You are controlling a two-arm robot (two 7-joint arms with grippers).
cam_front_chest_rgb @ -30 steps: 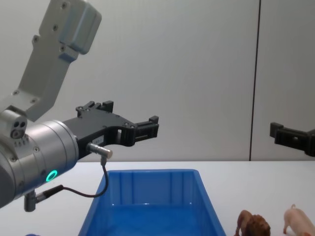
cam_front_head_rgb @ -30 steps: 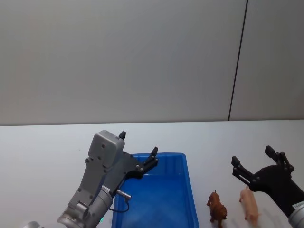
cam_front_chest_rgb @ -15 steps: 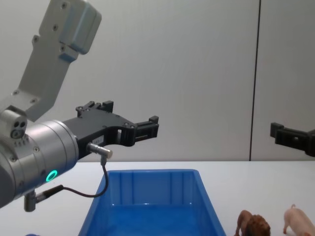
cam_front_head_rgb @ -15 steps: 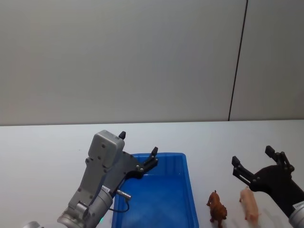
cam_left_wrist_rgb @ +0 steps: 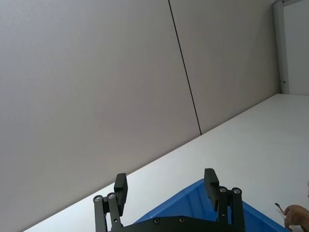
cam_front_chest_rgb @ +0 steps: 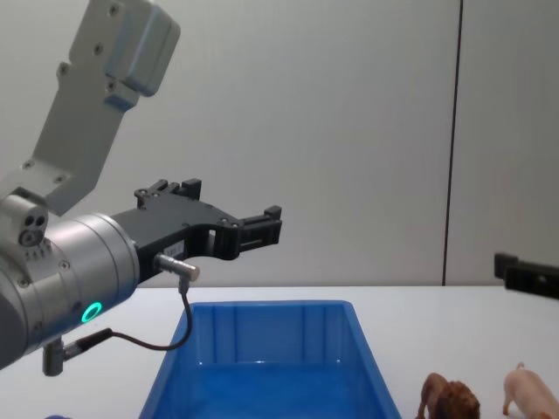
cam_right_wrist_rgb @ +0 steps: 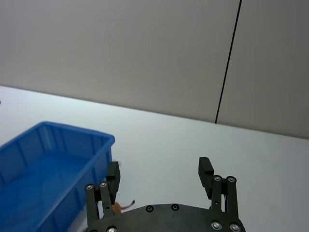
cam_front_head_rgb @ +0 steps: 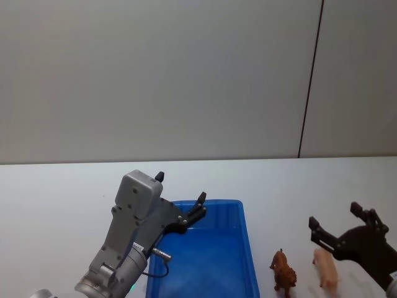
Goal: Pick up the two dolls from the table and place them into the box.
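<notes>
The right claw [cam_front_head_rgb: 335,215] is spread wide above the pig [cam_front_head_rgb: 325,268], seemingly clear of it. The lion [cam_front_head_rgb: 284,271] stands just beside the pig, right of the blue box [cam_front_head_rgb: 250,254]. The left claw [cam_front_head_rgb: 180,187] hangs wide over the box's far end, on a white table [cam_front_head_rgb: 62,198] before a grey wall [cam_front_head_rgb: 155,81]

White worktop [cam_front_head_rgb: 62,198], bearing: blue plastic box [cam_front_head_rgb: 250,261] beneath the left gripper [cam_front_head_rgb: 180,187]; brown lion figurine [cam_front_head_rgb: 284,271] and pink pig figurine [cam_front_head_rgb: 325,268], side by side, below the right gripper [cam_front_head_rgb: 335,214].

A plain grey wall [cam_front_head_rgb: 155,74] rises behind the white table [cam_front_head_rgb: 56,186]; a thin dark vertical seam [cam_front_head_rgb: 310,81] divides it; light is even.
</notes>
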